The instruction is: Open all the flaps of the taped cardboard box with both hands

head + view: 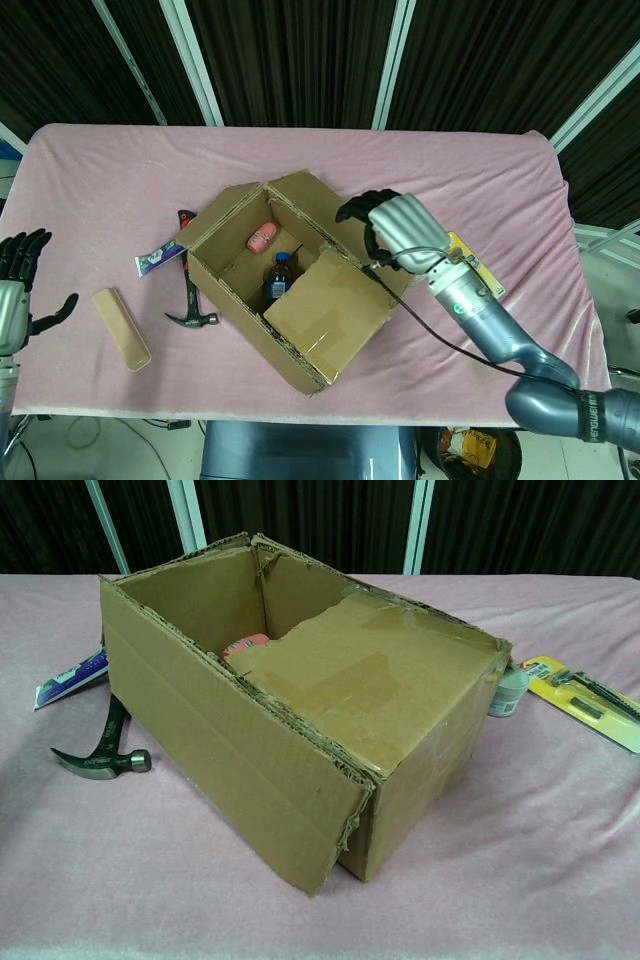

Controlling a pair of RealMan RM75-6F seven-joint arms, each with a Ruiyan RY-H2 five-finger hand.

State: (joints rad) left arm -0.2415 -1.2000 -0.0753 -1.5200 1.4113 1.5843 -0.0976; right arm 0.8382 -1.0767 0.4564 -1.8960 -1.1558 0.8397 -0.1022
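Observation:
The cardboard box [240,215] sits mid-table, turned at an angle. One taped flap [325,305] lies folded over its near right half; the other flaps stand up or lean outward. Inside I see a pink item [262,238] and a blue-capped bottle [281,275]. My right hand [395,228] hangs high over the box's far right edge, fingers loosely curved, holding nothing. My left hand [12,290] stays at the table's far left edge with its fingers spread. The chest view shows the box [250,750] and its folded flap [380,695] but neither hand.
Left of the box lie a hammer [190,295] [100,755], a toothpaste tube [160,261] [70,677] and a tan case [121,328]. To the right are a small jar [510,690] and a yellow razor pack [585,702].

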